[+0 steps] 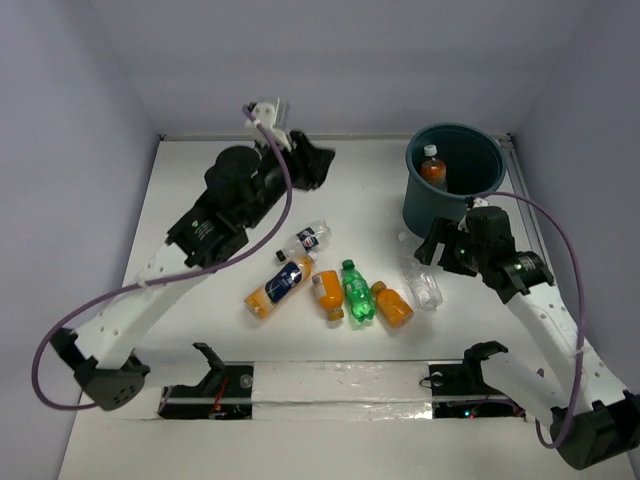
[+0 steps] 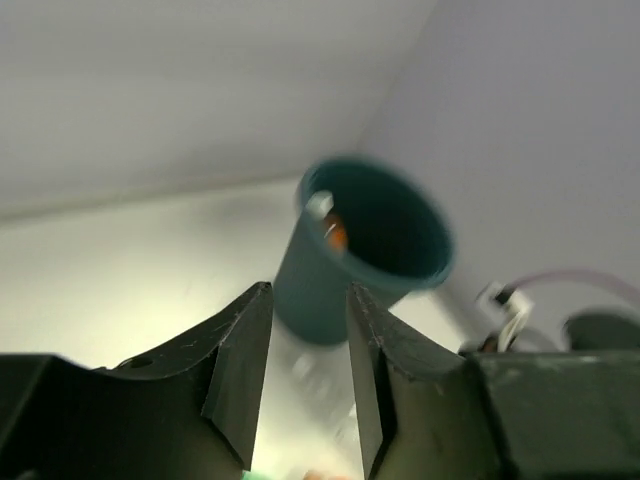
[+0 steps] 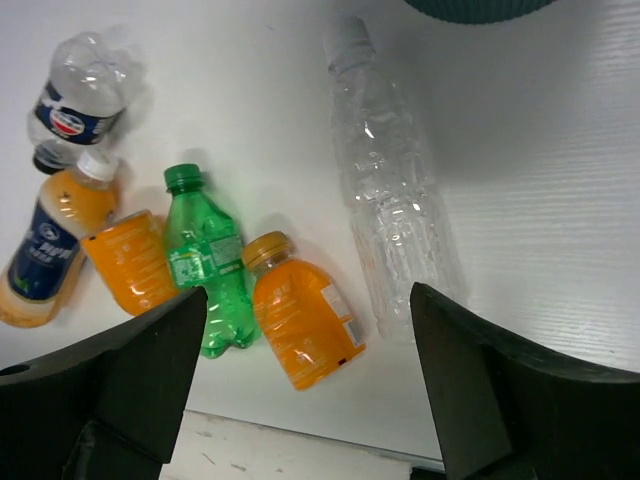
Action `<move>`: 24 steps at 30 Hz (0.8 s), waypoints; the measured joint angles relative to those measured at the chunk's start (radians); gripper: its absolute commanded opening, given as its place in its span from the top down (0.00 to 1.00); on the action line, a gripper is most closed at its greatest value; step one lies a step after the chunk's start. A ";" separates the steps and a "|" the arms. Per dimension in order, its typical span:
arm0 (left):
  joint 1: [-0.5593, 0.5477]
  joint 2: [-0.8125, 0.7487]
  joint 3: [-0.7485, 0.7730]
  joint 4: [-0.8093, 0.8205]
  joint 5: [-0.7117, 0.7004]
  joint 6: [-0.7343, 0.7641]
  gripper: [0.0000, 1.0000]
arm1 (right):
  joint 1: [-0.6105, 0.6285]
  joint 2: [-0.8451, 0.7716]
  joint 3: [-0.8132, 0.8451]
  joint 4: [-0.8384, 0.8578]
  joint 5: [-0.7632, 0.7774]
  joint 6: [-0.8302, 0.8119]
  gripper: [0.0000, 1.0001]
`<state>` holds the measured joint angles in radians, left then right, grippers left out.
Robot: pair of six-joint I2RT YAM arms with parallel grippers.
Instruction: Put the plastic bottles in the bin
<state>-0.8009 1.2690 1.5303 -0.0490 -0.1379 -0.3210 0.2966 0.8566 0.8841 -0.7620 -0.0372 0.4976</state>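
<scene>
The dark teal bin (image 1: 455, 195) stands at the back right with one orange bottle (image 1: 432, 166) upright inside. Several bottles lie mid-table: a tiny clear one (image 1: 308, 240), a blue-labelled orange one (image 1: 279, 285), two orange ones (image 1: 327, 295) (image 1: 392, 305), a green one (image 1: 356, 291) and a clear ribbed one (image 1: 423, 283). My right gripper (image 1: 436, 250) hangs open and empty in front of the bin, above the ribbed bottle (image 3: 390, 190) and an orange bottle (image 3: 305, 320). My left gripper (image 1: 316, 160) is open and empty at the back, facing the bin (image 2: 365, 250).
White walls close the table at the back and sides. A white strip with two dark mounts (image 1: 340, 385) runs along the near edge. The right arm's cable (image 1: 560, 250) loops beside the bin.
</scene>
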 measured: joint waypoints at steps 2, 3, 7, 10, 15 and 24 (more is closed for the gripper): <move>0.005 -0.075 -0.113 -0.090 -0.023 -0.022 0.63 | 0.000 0.043 -0.011 0.018 0.003 0.000 0.10; 0.006 -0.109 -0.169 -0.144 -0.031 -0.037 0.59 | 0.000 0.070 -0.016 0.029 0.004 0.000 0.10; 0.023 -0.154 -0.380 -0.331 -0.034 -0.105 0.38 | 0.000 0.164 -0.035 0.068 0.006 0.000 0.09; 0.055 -0.176 -0.517 -0.447 -0.005 -0.149 0.26 | 0.000 0.227 -0.051 0.093 0.008 -0.003 0.09; 0.126 -0.231 -0.629 -0.536 0.040 -0.190 0.12 | 0.000 0.317 -0.067 0.116 0.023 -0.007 0.08; 0.142 -0.240 -0.672 -0.555 0.110 -0.198 0.02 | 0.000 0.455 -0.067 0.143 0.052 -0.030 0.14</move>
<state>-0.6590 1.0294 0.8581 -0.6044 -0.0277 -0.5190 0.2966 1.3121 0.8173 -0.6186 0.0151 0.4675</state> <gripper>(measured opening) 0.960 0.881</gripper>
